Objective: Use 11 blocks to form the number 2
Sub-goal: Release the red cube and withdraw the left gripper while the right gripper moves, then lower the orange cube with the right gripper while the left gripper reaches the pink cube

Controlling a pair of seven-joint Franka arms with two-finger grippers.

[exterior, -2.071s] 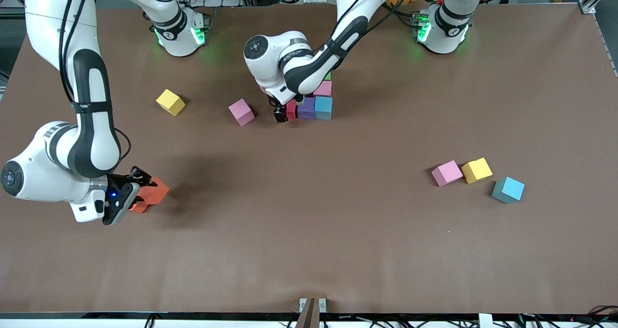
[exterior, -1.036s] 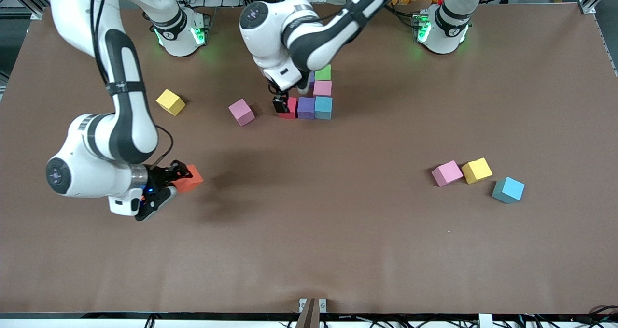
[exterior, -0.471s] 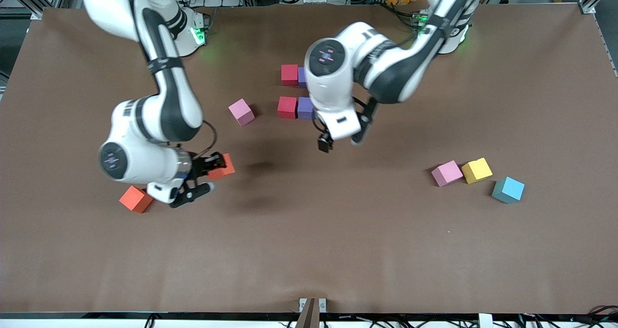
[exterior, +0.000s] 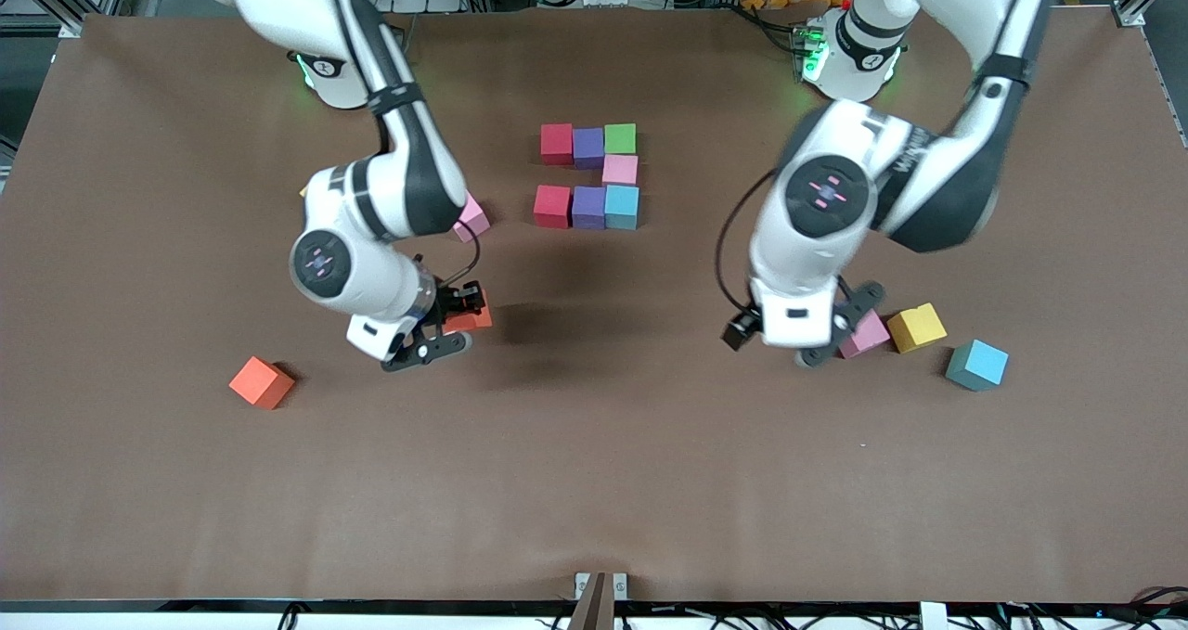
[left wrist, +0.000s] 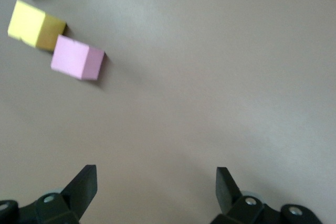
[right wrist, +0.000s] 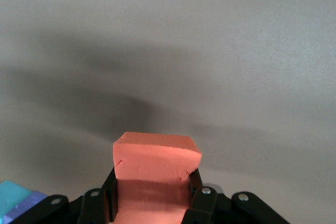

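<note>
We see the right gripper (exterior: 461,319) clamped on an orange block (right wrist: 156,179), up over bare table (exterior: 594,482). The left gripper (left wrist: 156,190) hangs with fingers spread wide beside the loose pink block (left wrist: 76,57). The unfinished number 2 (exterior: 588,177) sits mid-table, nearer the bases, seven cubes so far.
</note>
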